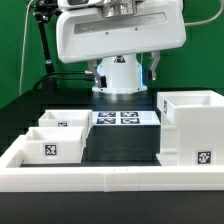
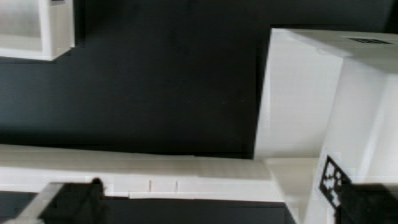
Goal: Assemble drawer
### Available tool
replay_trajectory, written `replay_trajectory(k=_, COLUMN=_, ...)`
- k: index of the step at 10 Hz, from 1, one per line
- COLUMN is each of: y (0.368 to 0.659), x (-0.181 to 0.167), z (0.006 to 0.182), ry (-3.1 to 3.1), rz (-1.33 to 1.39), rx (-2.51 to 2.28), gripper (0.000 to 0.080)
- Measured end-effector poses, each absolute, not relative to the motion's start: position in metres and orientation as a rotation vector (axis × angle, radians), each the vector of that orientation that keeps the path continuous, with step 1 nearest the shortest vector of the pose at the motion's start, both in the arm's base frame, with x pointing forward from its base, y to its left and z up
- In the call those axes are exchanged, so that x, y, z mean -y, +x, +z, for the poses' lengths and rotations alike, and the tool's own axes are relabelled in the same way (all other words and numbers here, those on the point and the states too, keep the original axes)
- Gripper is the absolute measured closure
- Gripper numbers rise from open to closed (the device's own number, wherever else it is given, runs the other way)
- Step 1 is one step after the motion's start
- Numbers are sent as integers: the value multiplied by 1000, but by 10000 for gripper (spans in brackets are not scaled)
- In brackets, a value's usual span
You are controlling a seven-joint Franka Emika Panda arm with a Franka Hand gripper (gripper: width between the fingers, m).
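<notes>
A white open drawer box [image 1: 193,126] with a tag on its front stands at the exterior view's right; it also shows in the wrist view [image 2: 329,105]. Two small white drawer trays [image 1: 61,122] [image 1: 47,144] lie at the exterior view's left; one shows in the wrist view [image 2: 36,30]. The arm [image 1: 118,38] hangs high over the front wall of the work area. My gripper [image 2: 221,192] is open and empty, its dark fingers [image 2: 71,205] wide apart above the black table, touching no part. In the exterior view its jaws show below the white wrist housing.
The marker board [image 1: 120,118] lies flat in the middle, below the arm. A white raised wall [image 1: 105,181] runs along the front and sides of the work area; it also crosses the wrist view [image 2: 143,168]. Black table [image 2: 160,90] lies between trays and box.
</notes>
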State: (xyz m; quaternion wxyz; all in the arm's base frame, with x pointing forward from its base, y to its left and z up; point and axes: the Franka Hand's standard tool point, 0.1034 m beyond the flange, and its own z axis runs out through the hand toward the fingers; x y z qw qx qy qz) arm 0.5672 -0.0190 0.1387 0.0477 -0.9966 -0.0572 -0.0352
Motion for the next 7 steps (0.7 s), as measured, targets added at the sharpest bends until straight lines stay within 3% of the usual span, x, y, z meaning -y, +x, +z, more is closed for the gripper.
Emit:
replay_trajectory(k=4, y=541, x=40, z=120, ry=-3105, rz=45, rx=12, gripper=150)
replay_trajectory(k=7, y=531, x=68, z=90, ry=-3120, rz=72, rx=-17, gripper=150)
